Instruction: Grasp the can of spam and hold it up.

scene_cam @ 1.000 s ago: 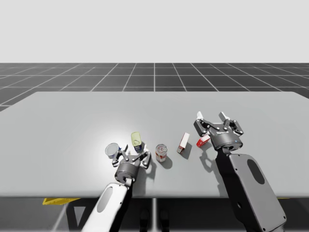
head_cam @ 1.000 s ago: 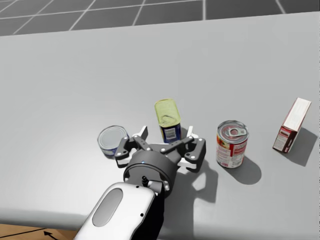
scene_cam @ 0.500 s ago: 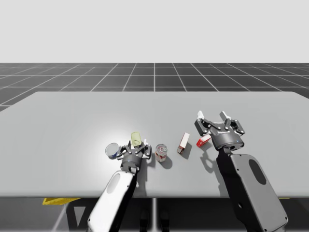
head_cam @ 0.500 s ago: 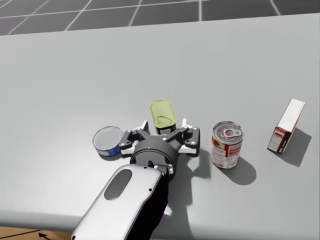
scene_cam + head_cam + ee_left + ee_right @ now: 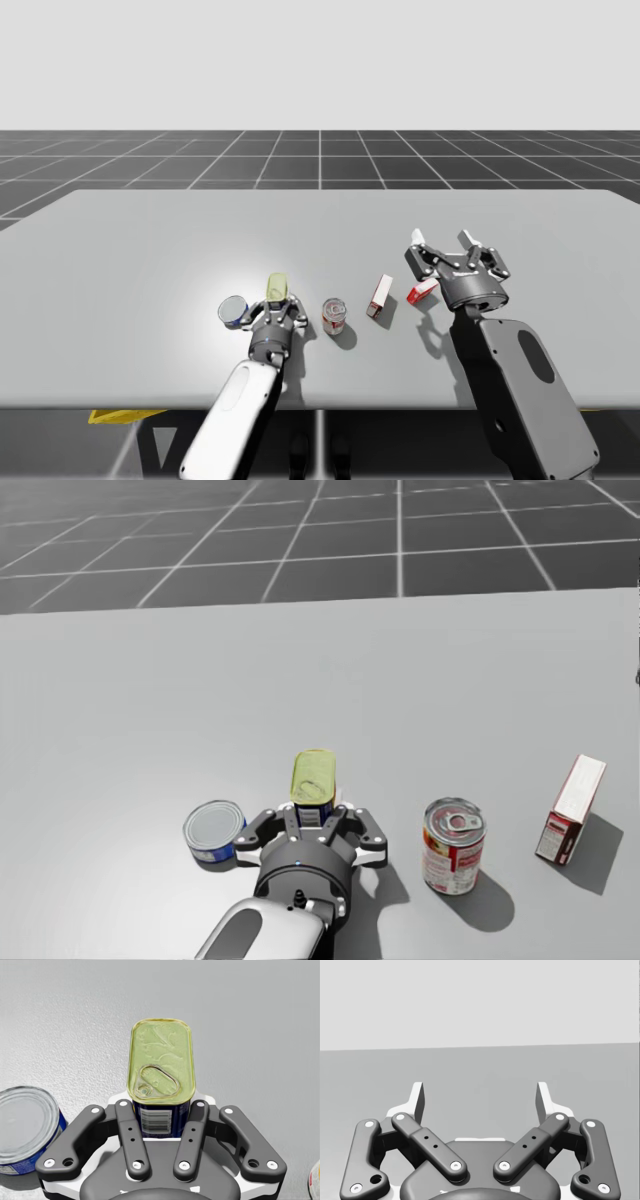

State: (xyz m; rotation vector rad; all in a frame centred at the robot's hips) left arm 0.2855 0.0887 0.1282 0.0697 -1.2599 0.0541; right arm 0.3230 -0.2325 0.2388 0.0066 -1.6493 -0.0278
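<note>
STEP grasp: left gripper (image 5: 161, 1115) fingers closed on spam can (image 5: 161, 1062) | CAN: upright on bench (image 5: 140, 700), not yet lifted | right gripper (image 5: 480, 1100) fingers spread, empty | NEXT, likely: raise straight up, grip firm

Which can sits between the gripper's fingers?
The rectangular can with the yellow lid; the flat blue can and round red can stand beside my left gripper.

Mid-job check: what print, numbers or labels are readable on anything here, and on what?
No text is legible.
yellow-topped blue can: barcode, digits too small.
red-and-white round can: label print blurred.
red-and-white box: print too small.
low blue round can: no print readable.
</note>
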